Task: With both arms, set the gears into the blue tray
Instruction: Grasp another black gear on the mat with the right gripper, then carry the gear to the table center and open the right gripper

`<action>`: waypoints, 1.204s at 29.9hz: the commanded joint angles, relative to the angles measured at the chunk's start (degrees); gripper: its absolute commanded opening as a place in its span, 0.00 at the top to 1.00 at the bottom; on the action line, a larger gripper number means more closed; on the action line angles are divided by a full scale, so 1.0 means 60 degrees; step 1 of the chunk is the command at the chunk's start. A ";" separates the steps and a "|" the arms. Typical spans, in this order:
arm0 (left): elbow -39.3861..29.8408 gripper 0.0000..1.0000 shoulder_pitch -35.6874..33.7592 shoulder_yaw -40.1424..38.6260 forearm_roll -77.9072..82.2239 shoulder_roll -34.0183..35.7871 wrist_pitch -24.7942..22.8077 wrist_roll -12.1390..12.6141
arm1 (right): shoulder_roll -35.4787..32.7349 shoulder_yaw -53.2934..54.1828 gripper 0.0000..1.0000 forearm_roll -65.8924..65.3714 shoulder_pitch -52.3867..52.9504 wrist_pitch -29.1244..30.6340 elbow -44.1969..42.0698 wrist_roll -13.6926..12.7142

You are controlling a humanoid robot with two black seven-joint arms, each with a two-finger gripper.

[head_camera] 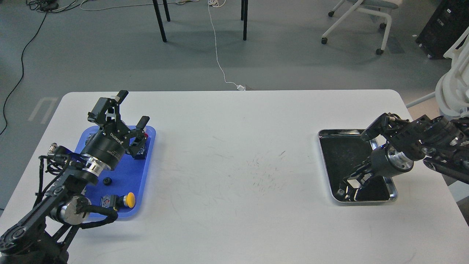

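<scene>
- One gear (pixel 107 181), a small black knobbly disc, lies on the floor of the blue tray (pixel 146 161), in its near half and just beside our left arm's silver wrist ring.
- We cannot make out any other gear: the dark lining of the silver metal tray (pixel 370 138) hides whatever small black parts may lie there.
- The blue tray sits at the left end of the white table (pixel 234 220). A push-button switch (pixel 124 200) with a yellow cap lies near its front edge, and another small blue-bodied switch (pixel 141 152) rests at its far right corner, partly behind our fingers.
- Our left gripper (pixel 132 110) hangs over the far part of the blue tray, fingers spread wide apart and nothing between them.
- The silver metal tray stands at the right end of the table, well apart from the blue one.
- Our right gripper (pixel 348 187) reaches down into the near part of the metal tray, its tips close to the lining. Its fingers look drawn near one another, but black against black, we cannot tell whether they are closed or hold anything.
</scene>
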 commanded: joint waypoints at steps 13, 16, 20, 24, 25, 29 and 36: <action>-0.0015 0.00 -0.0019 -0.0013 0.0000 0.0037 -0.0029 -0.0001 | -0.0108 -0.0088 0.80 0.0030 0.0365 -0.0010 0.0247 0.0001; -0.0015 0.00 -0.0020 -0.0043 0.0000 0.0052 -0.0073 -0.0001 | -0.0327 -0.0074 0.80 0.0074 0.0891 -0.0010 0.0599 0.0001; -0.0015 0.00 -0.0034 -0.0072 0.0000 0.0052 -0.0073 -0.0001 | -0.0460 0.0014 0.79 0.0220 0.1726 -0.0025 0.1169 0.0001; -0.0015 0.00 -0.0020 -0.0087 -0.0014 0.0052 -0.0073 -0.0001 | -0.0067 -0.0015 0.79 0.1812 0.2503 0.0019 0.1800 0.0001; -0.0015 0.00 -0.0020 -0.0087 0.0000 0.0052 -0.0073 -0.0001 | 0.0255 -0.0073 0.79 0.2093 0.2635 0.0019 0.1815 0.0001; -0.0015 0.00 -0.0020 -0.0101 -0.0014 0.0052 -0.0073 -0.0001 | 0.1835 -0.0132 0.79 0.2374 0.2739 -0.0083 0.1042 0.0001; -0.0030 0.00 -0.0005 -0.0277 -0.0014 0.0052 -0.0073 -0.0015 | 0.4429 -0.1302 0.79 0.2534 0.2272 -0.1488 -0.0614 0.0001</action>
